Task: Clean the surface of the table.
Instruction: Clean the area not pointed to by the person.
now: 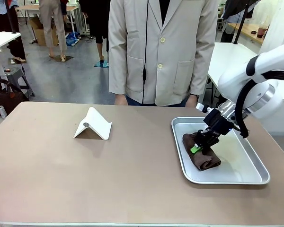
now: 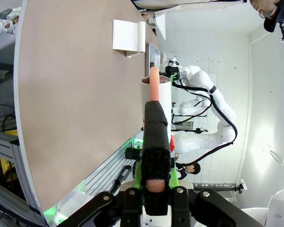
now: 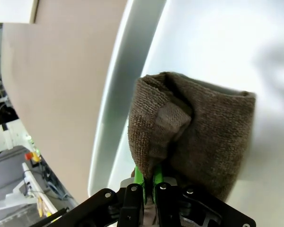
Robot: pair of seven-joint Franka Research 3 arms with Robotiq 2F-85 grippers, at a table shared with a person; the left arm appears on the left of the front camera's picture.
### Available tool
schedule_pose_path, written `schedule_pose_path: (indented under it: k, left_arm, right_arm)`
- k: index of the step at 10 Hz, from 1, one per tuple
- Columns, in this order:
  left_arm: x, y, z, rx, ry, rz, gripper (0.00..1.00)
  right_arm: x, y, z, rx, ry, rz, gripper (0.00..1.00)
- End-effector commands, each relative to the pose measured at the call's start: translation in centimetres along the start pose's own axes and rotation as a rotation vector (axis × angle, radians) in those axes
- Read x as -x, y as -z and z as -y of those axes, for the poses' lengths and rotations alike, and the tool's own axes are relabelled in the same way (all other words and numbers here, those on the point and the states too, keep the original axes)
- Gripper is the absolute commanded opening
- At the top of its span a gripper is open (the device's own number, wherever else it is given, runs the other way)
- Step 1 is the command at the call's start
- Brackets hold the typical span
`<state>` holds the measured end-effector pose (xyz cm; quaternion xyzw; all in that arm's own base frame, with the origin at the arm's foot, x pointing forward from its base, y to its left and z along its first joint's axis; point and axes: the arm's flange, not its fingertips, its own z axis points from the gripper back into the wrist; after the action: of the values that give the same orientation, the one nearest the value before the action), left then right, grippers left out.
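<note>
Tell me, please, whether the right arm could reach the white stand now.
Probably yes: bare table lies between the tray and the stand, though the right end effector is shut on the cloth.

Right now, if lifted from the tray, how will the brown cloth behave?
Probably floppy: the brown cloth lies in soft folds, so it should droop and unfold. Likely light and non-slippery, judging by its terry weave. The right pincer pinches one fold, so it may swing.

Taupe table: white folded stand L of ctr, metal tray at R, well apart.
</note>
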<state>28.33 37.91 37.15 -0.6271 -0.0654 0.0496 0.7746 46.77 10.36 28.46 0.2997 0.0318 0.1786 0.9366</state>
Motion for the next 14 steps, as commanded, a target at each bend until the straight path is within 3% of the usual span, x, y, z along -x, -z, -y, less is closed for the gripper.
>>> schedule_pose_path:
  k: [1, 9, 14]
  left_arm:
    - [0.3, 0.2, 0.5, 0.0, -0.01, 0.001, 0.09]
    - [0.3, 0.2, 0.5, 0.0, -0.01, 0.001, 0.09]
    - [0.3, 0.2, 0.5, 0.0, -0.01, 0.001, 0.09]
  right_arm:
    - [1.0, -1.2, 2.2, 0.089, 0.064, 0.037, 0.0]
    - [3.3, -6.6, 7.4, 0.069, 0.245, 0.208, 0.0]
    - [3.2, -6.6, 7.7, 0.039, 0.244, 0.231, 0.0]
